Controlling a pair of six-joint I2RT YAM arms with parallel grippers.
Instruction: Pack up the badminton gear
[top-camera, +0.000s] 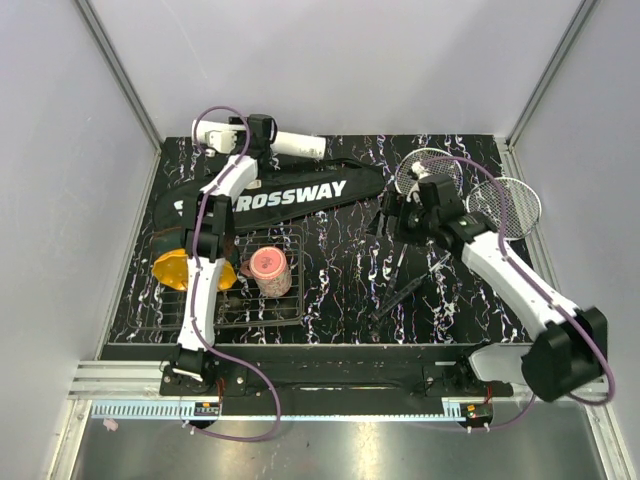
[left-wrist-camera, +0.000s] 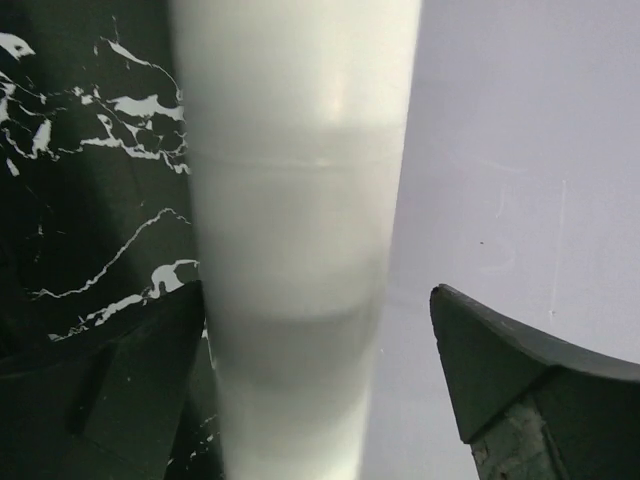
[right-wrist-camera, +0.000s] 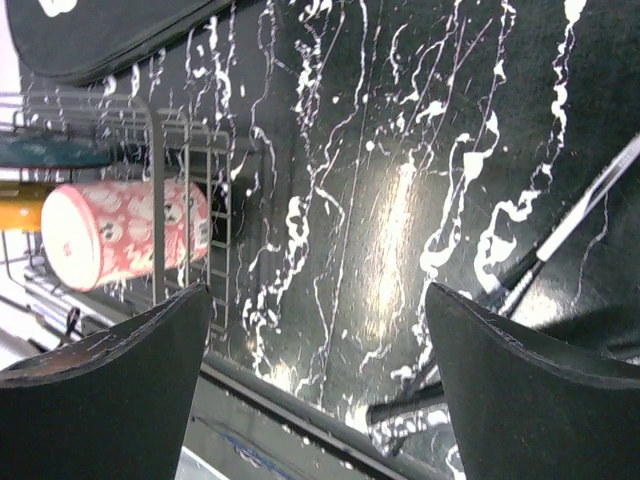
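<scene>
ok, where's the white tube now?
Top view, far left: the white cylindrical tube lies just behind the long black CROSSWAY bag, between the left claw's open fingers.

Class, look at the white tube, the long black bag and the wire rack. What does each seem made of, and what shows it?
White tube: probably plastic or coated card; smooth, slightly glossy, faint bands across it.
Black bag: likely fabric; dull surface, soft outline, printed white lettering.
Wire rack: seemingly metal; thin grey rods in a grid.
</scene>
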